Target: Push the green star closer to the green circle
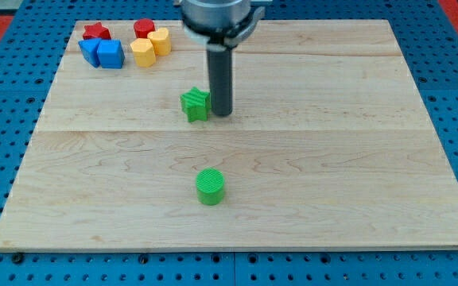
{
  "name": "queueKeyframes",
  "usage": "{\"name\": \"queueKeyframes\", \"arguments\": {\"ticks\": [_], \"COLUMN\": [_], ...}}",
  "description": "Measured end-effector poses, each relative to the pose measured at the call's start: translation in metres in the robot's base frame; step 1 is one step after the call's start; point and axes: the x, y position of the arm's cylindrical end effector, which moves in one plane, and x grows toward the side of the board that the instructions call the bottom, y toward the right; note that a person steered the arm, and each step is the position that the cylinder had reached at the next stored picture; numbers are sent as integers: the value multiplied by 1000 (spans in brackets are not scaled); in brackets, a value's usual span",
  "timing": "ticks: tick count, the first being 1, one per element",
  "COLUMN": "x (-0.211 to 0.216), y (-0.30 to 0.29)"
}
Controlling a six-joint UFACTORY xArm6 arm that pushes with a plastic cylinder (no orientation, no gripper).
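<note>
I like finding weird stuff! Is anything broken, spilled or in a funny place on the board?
Nothing stands out. The green star sits beside my tip, on its left in the view, and the green circle stands alone below. The red, blue and yellow blocks huddle tidily at the view's top left. Nothing looks broken or spilled.

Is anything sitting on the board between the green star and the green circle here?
No. In the camera view only bare wood lies between the green star and the green circle. My tip sits just to the star's right, outside that stretch.
</note>
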Motion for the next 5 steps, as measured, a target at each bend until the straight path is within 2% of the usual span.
{"name": "queueKeyframes", "arguments": {"ticks": [1, 2, 3, 4, 5], "x": [-16, 5, 65, 92, -5], "y": [-51, -76, -14, -2, -8]}}
